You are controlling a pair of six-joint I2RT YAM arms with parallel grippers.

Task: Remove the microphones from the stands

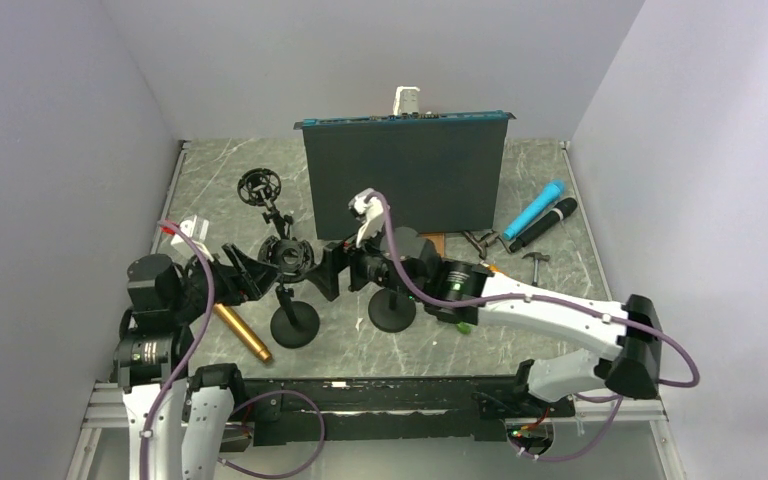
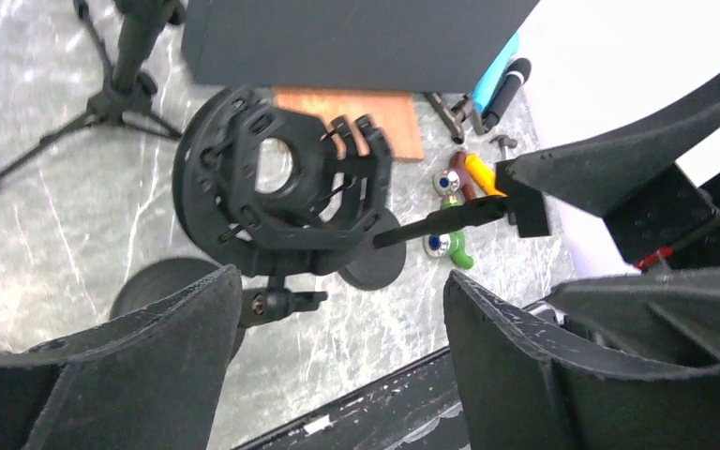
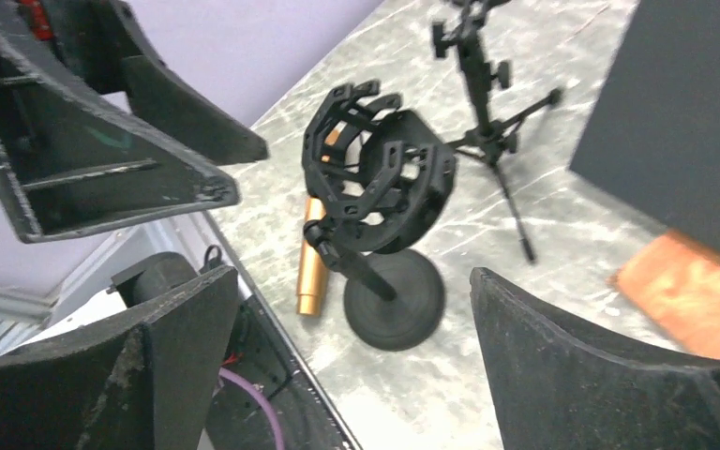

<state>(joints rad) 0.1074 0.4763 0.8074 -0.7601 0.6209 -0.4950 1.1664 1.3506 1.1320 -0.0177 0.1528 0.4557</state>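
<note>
Gold mic [image 1: 242, 333] lies flat on the surface [image 1: 360, 350], not in the stand [image 1: 284, 295]. It sits just beside the round base [image 1: 295, 325], on the left-arm side, close to the near edge. Long axis is oblique: one end points toward the far left, the other toward the near edge, approx. under the stand post's side. In the right wrist view only part of it shows, behind the post.

Shock mount [image 2: 281, 178] on top of the stand: ring is empty and the bare surface is visible straight through the bore. Judged: removal step looks done, mic is free of the stand.

Left claw [image 2: 337, 277]: released, fingers wide apart, nothing betw. them. It faces the mount's open bore from near by, no contact seen. Right claw [image 3: 352, 272]: released too, fingers wide, nothing held. It looks at the mount from the opposite side.

Key relation: the mic is below both claws, down at surface level, while both claws hover at mount height on either side of the stand. The left arm is clearly nearer, since the mic lies betw. its base and the stand foot. For the right arm the stand is in the way.

Judged: if any further pick is wanted, the left claw would need to drop and turn so its fingers cross the mic's long axis. Risk: knocking the round base, which is v. close to the mic.
</note>
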